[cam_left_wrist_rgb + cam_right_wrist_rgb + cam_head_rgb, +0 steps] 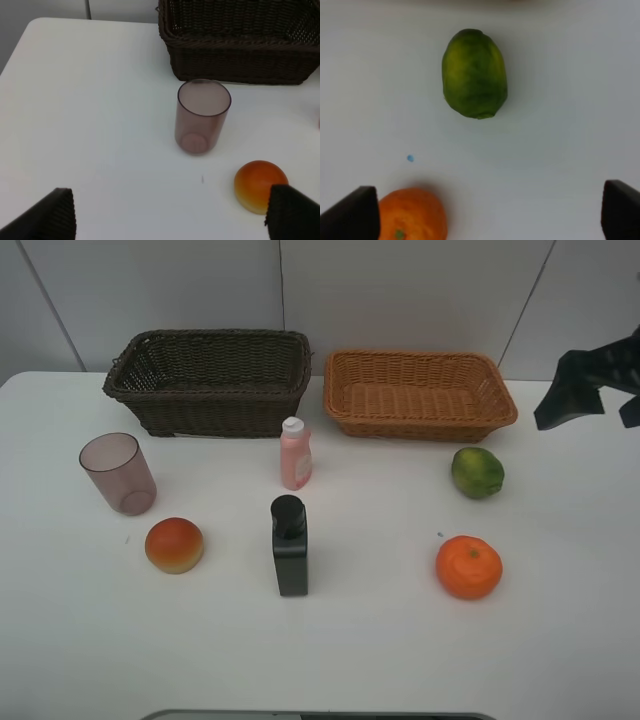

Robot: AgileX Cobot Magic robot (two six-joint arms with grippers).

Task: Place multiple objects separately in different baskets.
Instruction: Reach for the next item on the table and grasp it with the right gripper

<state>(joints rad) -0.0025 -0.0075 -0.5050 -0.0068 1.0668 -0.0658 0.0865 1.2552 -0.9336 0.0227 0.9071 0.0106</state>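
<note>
Hazards, as judged: a finger closing off-centre could send the round lime or orange rolling across the bench; a glancing touch could tip the upright purple cup. The right tool and left tool are both spread wide, holding nothing. The lime lies ahead of the right tool, near the right edge, before the tan basket; the cup stands ahead of the left tool, near the left edge, before the dark basket.

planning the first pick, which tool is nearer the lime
Right. The right tool, open, hangs with the lime just ahead of it. The left tool, also open, faces the purple cup on the opposite side, well away from the lime.
</note>
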